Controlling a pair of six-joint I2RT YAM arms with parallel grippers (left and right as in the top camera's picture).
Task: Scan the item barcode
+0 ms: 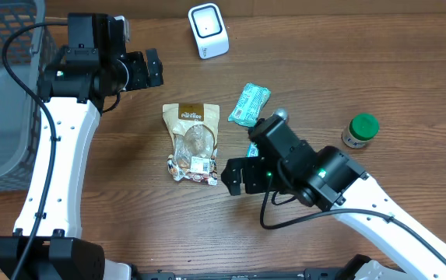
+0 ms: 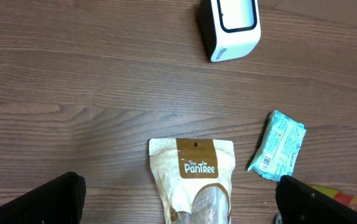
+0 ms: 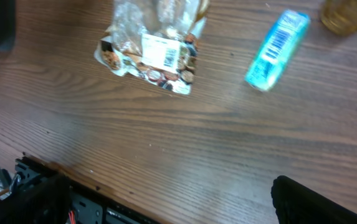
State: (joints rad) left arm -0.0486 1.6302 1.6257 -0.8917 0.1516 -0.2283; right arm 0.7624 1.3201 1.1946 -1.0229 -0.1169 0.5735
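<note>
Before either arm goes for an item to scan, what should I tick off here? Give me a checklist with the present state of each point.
1. Left gripper open and empty: ok.
2. Right gripper open and empty: ok.
3. Scanner standing on the table with nothing in front of it: ok.
4. PanTree pouch lying flat with its white label facing up: ok.
5. Teal packet lying apart from the pouch: ok.
6. Barcode on the label sharp enough to read: cannot tell, the right wrist view is blurred.
</note>
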